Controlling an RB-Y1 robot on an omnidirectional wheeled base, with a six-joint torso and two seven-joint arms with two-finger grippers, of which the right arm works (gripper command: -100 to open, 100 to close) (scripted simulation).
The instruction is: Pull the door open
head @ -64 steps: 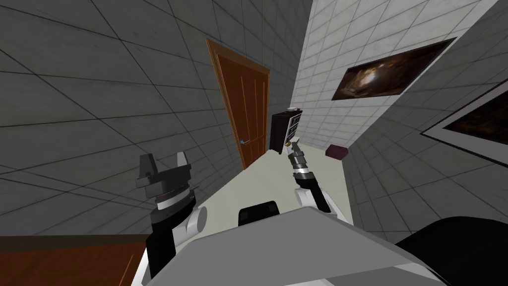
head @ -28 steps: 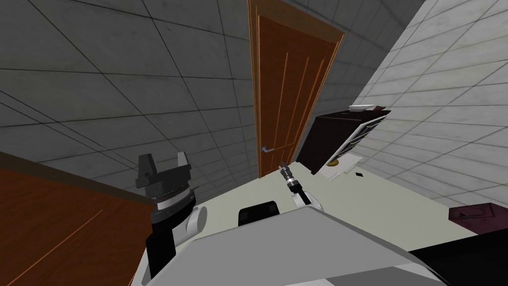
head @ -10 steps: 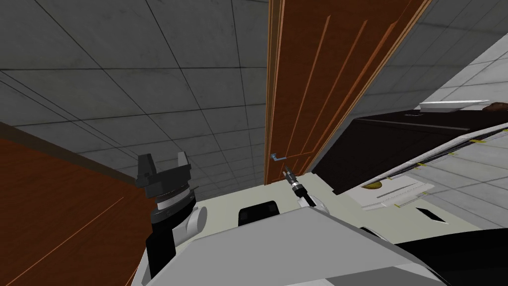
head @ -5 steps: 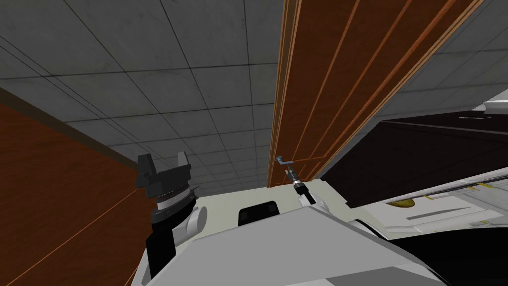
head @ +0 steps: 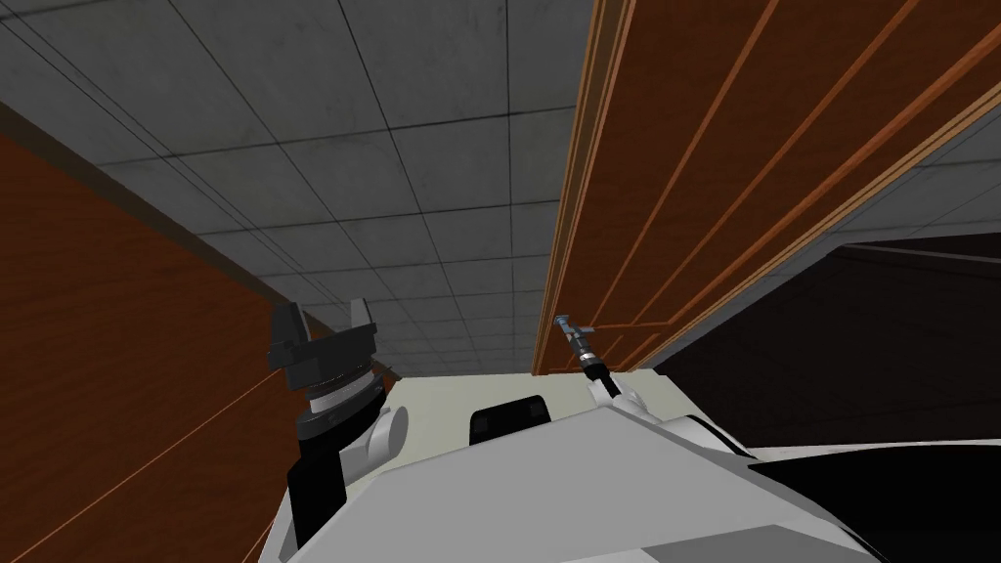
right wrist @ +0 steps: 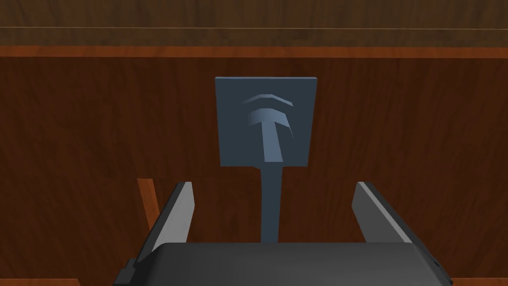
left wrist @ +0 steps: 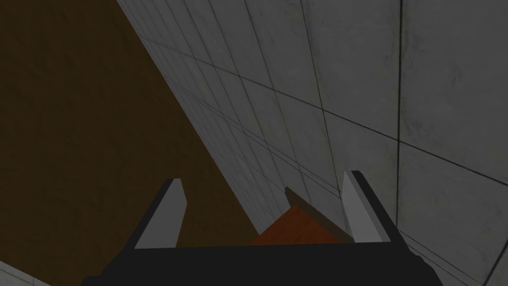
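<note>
A brown panelled door (head: 704, 176) rises ahead of me on the right, its face (right wrist: 99, 129) close in the right wrist view. Its blue-grey lever handle (head: 566, 322) sits on a square plate (right wrist: 266, 119). The lever bar (right wrist: 271, 208) runs between the two fingers of my right gripper (right wrist: 273, 211), which stands open around it without touching. In the head view the right gripper (head: 573, 332) reaches the handle. My left gripper (head: 321, 327) is raised at my left side, open and empty, its fingers (left wrist: 168, 213) apart.
A grey tiled wall (head: 411, 176) stands left of the door. A second brown wooden panel (head: 108, 371) runs along my left. A dark cabinet (head: 860, 342) stands close on my right. A strip of pale floor (head: 459, 391) lies before me.
I have driven up the corridor to the door, which grew from far and small to close. My right gripper has come up to the handle and now straddles the lever.
</note>
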